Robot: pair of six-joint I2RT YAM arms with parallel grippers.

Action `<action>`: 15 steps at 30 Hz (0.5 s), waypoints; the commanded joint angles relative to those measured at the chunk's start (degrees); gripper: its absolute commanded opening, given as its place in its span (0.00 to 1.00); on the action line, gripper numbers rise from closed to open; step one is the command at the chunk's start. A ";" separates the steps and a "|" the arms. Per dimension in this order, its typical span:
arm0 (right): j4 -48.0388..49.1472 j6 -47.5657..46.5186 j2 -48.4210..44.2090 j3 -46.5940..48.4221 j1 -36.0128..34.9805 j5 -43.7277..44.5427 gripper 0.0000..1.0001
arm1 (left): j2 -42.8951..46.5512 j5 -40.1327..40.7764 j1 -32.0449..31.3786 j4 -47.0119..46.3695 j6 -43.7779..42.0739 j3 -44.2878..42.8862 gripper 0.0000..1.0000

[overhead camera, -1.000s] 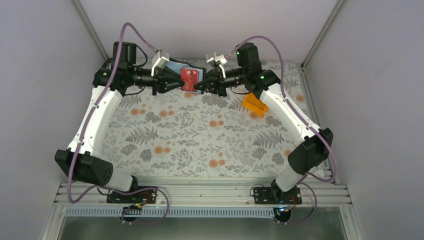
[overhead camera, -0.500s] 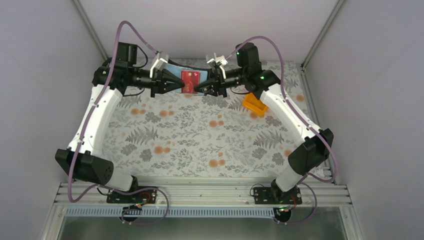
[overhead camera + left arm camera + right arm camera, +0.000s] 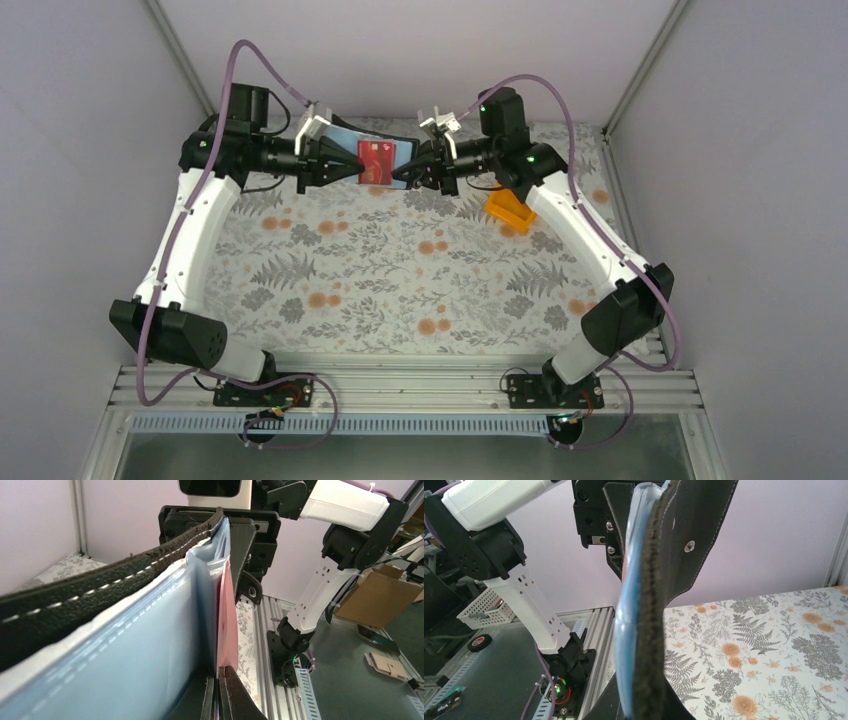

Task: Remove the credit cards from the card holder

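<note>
The card holder [image 3: 392,146], black outside with grey-blue pockets, hangs open in the air over the back of the table, stretched between both grippers. A red credit card [image 3: 375,161] lies against its inner face. My left gripper [image 3: 356,165] is shut on that card's left edge. In the left wrist view the red card [image 3: 227,625] runs straight into the closed left gripper [image 3: 218,672], beside the pale pockets [image 3: 150,645]. My right gripper [image 3: 405,172] is shut on the holder's right end. From the right wrist the black flap [image 3: 684,540] fills the right gripper [image 3: 641,700].
An orange plastic bin [image 3: 508,209] sits on the floral cloth [image 3: 400,270] just under the right forearm. Grey enclosure walls stand close behind and to both sides. The aluminium rail with both arm bases [image 3: 400,385] runs along the near edge.
My left gripper has closed onto the red card and shifted slightly left. The right gripper loosened for a moment and shut again on the holder, and the right arm moved a little to the right.
</note>
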State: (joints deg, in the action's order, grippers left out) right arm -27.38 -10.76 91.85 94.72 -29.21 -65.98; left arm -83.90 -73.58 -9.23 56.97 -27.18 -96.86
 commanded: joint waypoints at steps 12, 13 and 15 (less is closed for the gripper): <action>-2.14 -2.69 -2.31 0.05 3.16 -1.62 0.04 | 1.03 0.92 2.80 8.40 -9.98 -2.98 0.02; -2.21 -2.87 -2.48 -0.05 3.19 -1.57 0.04 | 1.04 1.11 2.77 8.69 -10.30 -2.90 0.02; -2.64 -3.26 -2.64 -0.08 3.32 -1.45 0.04 | 0.99 1.16 2.86 8.88 -10.58 -2.66 0.02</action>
State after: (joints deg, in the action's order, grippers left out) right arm -28.18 -12.19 91.85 94.56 -28.95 -66.65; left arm -83.90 -73.03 -8.67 62.67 -34.35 -98.15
